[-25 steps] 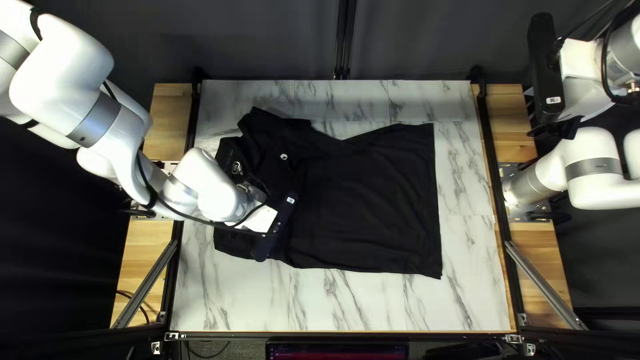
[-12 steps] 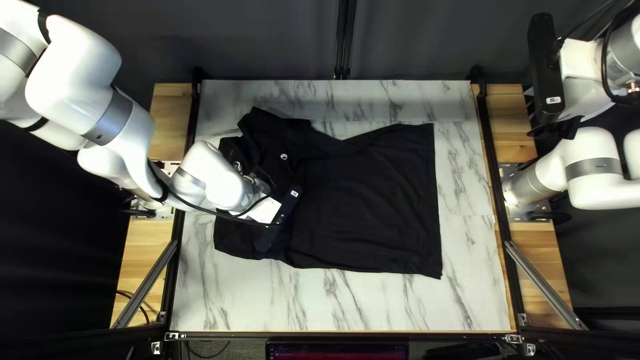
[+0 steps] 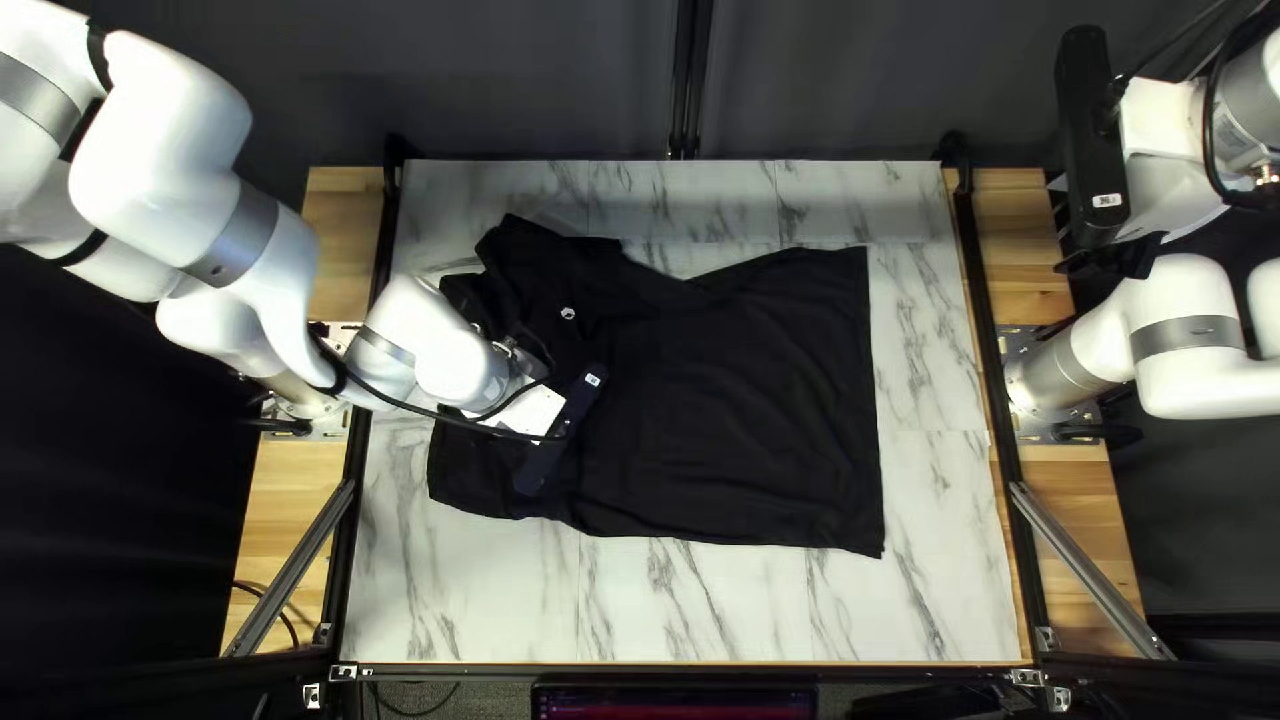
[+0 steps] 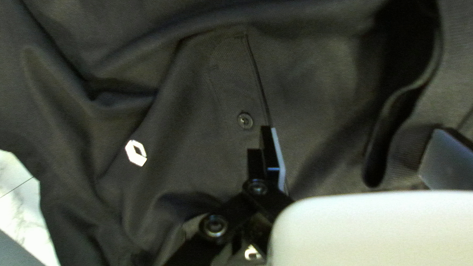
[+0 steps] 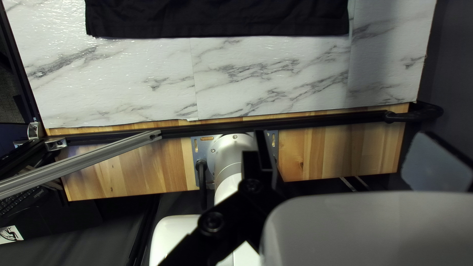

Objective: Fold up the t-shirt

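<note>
The shirt (image 3: 747, 414) lies on the table (image 3: 734, 607), rumpled under my left gripper (image 4: 354, 130), which is spread wide; to grasp well, I should come down squarely, pinch a small fold near the button (image 4: 245, 120) and lift gently; my right gripper (image 5: 345, 134), also wide, is well apart from the shirt
</note>
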Controlling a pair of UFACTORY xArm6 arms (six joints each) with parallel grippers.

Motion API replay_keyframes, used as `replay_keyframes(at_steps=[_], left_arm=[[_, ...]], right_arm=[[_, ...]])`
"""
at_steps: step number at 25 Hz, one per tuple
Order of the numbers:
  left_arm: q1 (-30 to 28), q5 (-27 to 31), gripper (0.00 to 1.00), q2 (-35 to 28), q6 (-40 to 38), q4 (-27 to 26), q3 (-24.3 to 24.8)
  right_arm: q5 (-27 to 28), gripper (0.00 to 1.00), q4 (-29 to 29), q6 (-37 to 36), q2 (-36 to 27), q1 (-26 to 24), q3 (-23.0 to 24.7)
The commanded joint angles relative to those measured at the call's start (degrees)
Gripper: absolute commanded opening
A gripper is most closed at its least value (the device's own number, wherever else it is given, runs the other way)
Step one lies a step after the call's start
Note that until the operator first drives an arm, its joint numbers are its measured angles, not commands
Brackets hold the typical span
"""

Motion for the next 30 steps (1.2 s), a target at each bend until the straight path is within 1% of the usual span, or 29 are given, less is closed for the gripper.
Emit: replay_keyframes(at_steps=[1, 2, 3, 4, 6, 8, 12, 14, 18, 21, 22, 23, 25, 27, 30], left_arm=[[-5.31, 14.84, 1.00, -13.30, 2.32, -3.65, -2.48], [-5.74, 18.33, 1.00, -16.04, 3.36, -4.15, -3.51], [-5.85, 20.19, 1.00, -17.41, 3.94, -4.36, -4.09], [-5.69, 24.02, 1.00, -20.39, 5.44, -4.82, -5.19], [-4.92, 29.54, 1.00, -24.84, 7.71, -5.40, -6.76], [-4.17, 32.72, 1.00, -27.36, 8.93, -5.68, -7.75], [0.84, 42.22, 1.00, -35.11, 14.31, -7.82, -11.60], [2.04, 46.02, 1.00, -36.44, 14.96, -8.38, -14.36], [3.68, 51.41, 1.00, -36.99, 15.71, -9.19, -19.40], [7.69, 55.60, 1.00, -38.03, 17.70, -11.43, -23.51], [8.51, 57.43, 1.00, -38.68, 17.71, -12.17, -25.09], [8.88, 58.07, 1.00, -38.96, 17.53, -12.53, -25.68], [7.73, 61.63, 1.00, -40.44, 15.59, -12.64, -28.15], [5.29, 65.10, 1.00, -41.98, 13.55, -11.59, -30.38], [2.38, 68.70, 1.00, -43.57, 10.90, -10.26, -32.64]], right_arm=[[0.00, 1.00, 0.00, 0.00, 0.00, 0.00, 0.00], [0.00, 1.00, 0.00, 0.00, 0.00, 0.00, 0.00], [0.00, 1.00, 0.00, 0.00, 0.00, 0.00, 0.00], [0.00, 1.00, 0.00, 0.00, 0.00, 0.00, 0.00], [0.00, 1.00, 0.00, 0.00, 0.00, 0.00, 0.00], [0.00, 1.00, 0.00, 0.00, 0.00, 0.00, 0.00], [0.00, 1.00, 0.00, 0.00, 0.00, 0.00, 0.00], [0.00, 1.00, 0.00, 0.00, 0.00, 0.00, 0.00], [0.00, 1.00, 0.00, 0.00, 0.00, 0.00, 0.00], [0.00, 1.00, 0.00, 0.00, 0.00, 0.00, 0.00], [0.00, 1.00, 0.00, 0.00, 0.00, 0.00, 0.00], [0.00, 1.00, 0.00, 0.00, 0.00, 0.00, 0.00], [0.00, 1.00, 0.00, 0.00, 0.00, 0.00, 0.00], [0.00, 1.00, 0.00, 0.00, 0.00, 0.00, 0.00], [0.00, 1.00, 0.00, 0.00, 0.00, 0.00, 0.00]])
